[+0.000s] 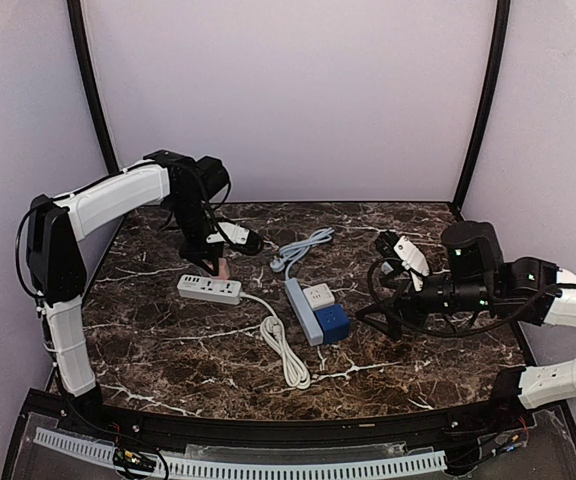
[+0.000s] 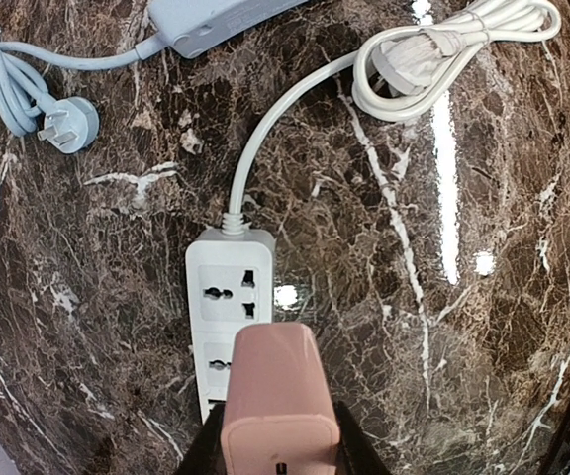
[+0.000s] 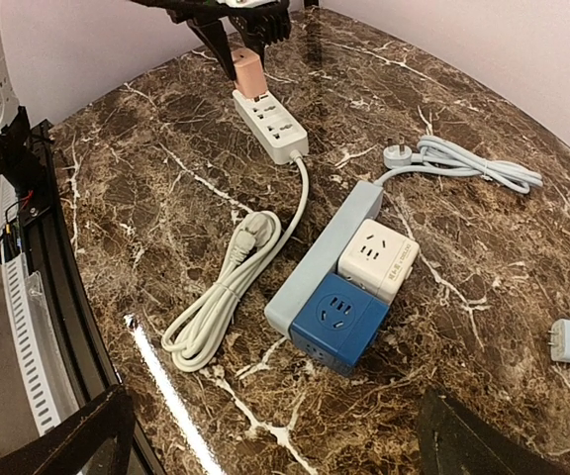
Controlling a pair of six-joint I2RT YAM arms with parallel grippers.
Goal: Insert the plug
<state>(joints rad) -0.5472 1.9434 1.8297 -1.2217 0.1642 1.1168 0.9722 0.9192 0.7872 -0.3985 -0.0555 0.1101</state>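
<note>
The plug [image 2: 270, 396], a pink block, is gripped between the left fingers [image 2: 352, 450], which are clenched on its two sides. It is held upright over the white strip [image 2: 231, 287]. The strip is laid flat on the tabletop [image 1: 148, 350] at the left, well apart from the right arm.

In the left wrist view the strip's long axis is seen to run straight away from the fingers, with the cord [image 1: 283, 350] leaving its far end. The socket nearest the cord is left in plain sight. The next socket is half hidden by the plug, and the rest are covered. The plug is thus lined up along the strip and lies directly above it, so the coming move is judged to be a straight push downward. The pins are not yet touching a socket, since the plug is still held above the strip.

The right fingers [image 3: 77, 440] are spread wide and nothing is held between them. They are kept well above the tabletop, near a grey strip [image 1: 301, 308] carrying a white cube [image 1: 318, 296] and a blue cube [image 1: 332, 323]. The left arm is much the nearer to the white strip, and the work is judged to fall to it alone.
</note>
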